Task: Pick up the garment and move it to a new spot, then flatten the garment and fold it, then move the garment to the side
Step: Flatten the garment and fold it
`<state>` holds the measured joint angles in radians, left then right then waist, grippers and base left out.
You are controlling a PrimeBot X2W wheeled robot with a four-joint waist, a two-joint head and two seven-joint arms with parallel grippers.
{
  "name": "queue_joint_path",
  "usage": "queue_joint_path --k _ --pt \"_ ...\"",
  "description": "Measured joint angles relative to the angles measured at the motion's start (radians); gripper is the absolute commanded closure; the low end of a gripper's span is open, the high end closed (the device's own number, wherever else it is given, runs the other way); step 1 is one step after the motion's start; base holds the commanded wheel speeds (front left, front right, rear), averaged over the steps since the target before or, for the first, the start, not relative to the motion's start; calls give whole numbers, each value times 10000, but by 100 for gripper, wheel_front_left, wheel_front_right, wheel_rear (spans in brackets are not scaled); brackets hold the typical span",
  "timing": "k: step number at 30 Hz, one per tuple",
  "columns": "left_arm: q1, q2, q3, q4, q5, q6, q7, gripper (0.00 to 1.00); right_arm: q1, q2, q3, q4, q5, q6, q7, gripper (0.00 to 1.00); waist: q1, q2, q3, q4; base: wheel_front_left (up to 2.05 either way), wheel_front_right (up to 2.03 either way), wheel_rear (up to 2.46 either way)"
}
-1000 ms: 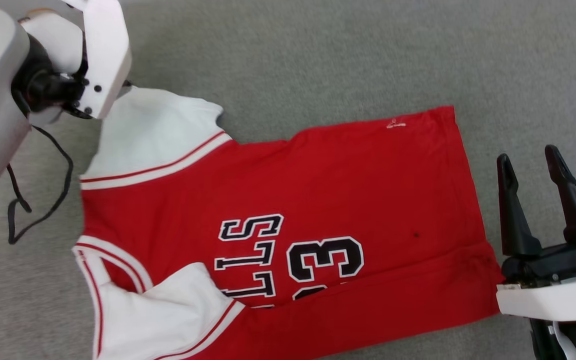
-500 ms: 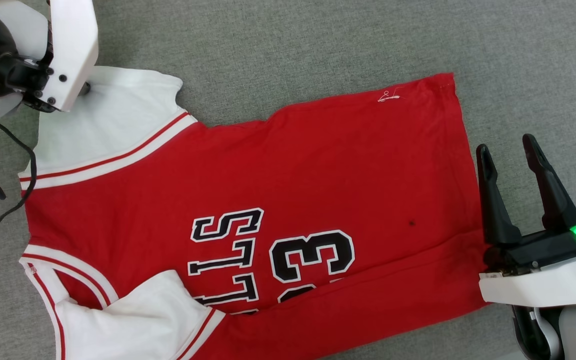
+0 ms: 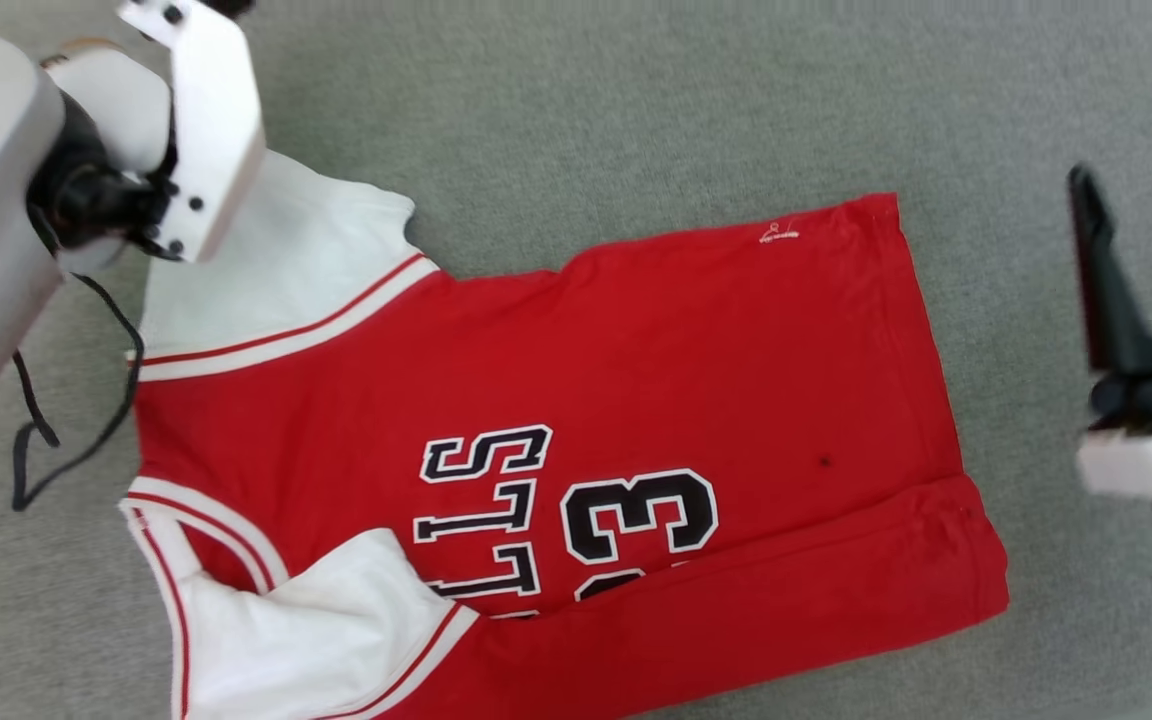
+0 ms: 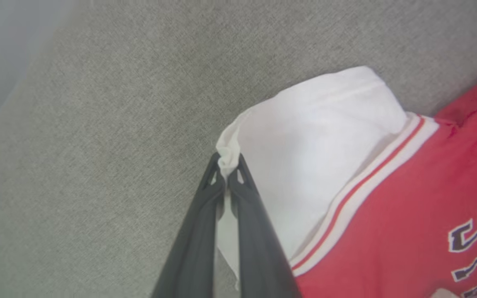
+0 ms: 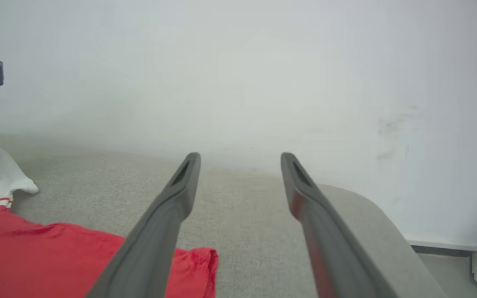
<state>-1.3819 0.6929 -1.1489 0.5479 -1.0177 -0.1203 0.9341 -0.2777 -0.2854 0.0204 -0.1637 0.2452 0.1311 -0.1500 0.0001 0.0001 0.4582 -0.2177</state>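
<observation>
Grey upholstered surface [image 3: 636, 100] holds the shirt [image 3: 636, 380] mostly spread, my left hand [image 4: 227, 174] pinched on its white sleeve [image 4: 313, 136], right hand [image 5: 240, 159] wide open and empty near the hem; I judge we're folding, the near side already folded in.

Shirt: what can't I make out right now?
- Head view: shirt lower edge cut off by the frame's bottom; lettering partly covered by a folded sleeve.
- Head view: left gripper has fingertips hidden behind its white wrist.
- Head view: right gripper blurred, one finger cut by the right edge.
</observation>
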Motion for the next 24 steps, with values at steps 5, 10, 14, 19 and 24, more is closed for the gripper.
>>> queue_joint_path --k 5,10,14,19,24 --pt "235 -8 -222 -702 -46 -44 -380 100 -1171 -1246 148 29 224 0 1624 0 -1 0 -550 395 0 0 0" --pt "411 33 -428 -1407 -21 -77 -744 100 -2389 -2435 1043 468 1302 0 4462 0 -1 0 -859 895 0 0 0" --pt "427 -29 -522 -1860 -15 -86 -907 100 -3291 -3488 2213 1028 2372 0 6980 0 -1 0 -919 1205 0 0 0" --pt "384 -155 -627 -2192 19 -86 -1103 100 -4402 -4577 3582 1668 3618 0 9735 0 -1 0 -718 1487 0 0 0" --pt "180 -282 -662 -2347 25 -86 -1361 100 -5221 -5131 4598 2211 4439 0 11632 0 -1 0 -390 1771 0 0 0"
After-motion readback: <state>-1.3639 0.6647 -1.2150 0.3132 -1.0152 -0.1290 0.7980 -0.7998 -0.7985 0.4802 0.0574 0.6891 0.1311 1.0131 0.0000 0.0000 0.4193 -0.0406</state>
